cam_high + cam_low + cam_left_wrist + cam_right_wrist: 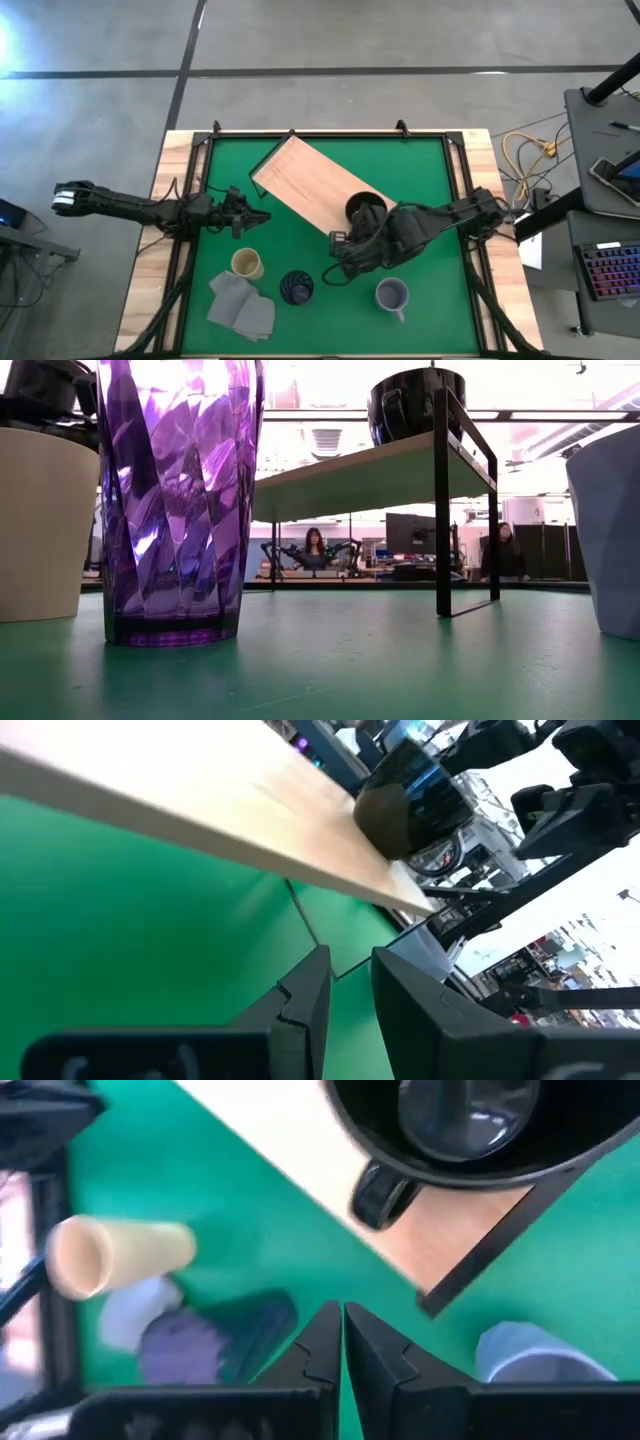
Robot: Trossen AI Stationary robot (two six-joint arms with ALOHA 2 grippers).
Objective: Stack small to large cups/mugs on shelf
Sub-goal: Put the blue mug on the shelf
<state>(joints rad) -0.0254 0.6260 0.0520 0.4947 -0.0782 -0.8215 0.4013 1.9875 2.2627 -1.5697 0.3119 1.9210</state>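
Your green surface [420,170] carried the shelf [300,185] lying diagonally across its far middle, and the black-green mug [366,211] sat on the shelf's end nearest your right arm. Your right hand [333,255] hovered over the mat just off that end, empty, its fingers [318,1342] pressed together. Your left hand [262,216] waited beside the shelf's other side, fingers [308,1000] slightly spread and holding nothing. The folded grey cloth [242,303] lay near the front left. Along the front you had the lavender-grey mug [392,295], the dark purple tumbler [296,288] and the cream-tan cup [247,264], all standing on the surface, apart from each other.
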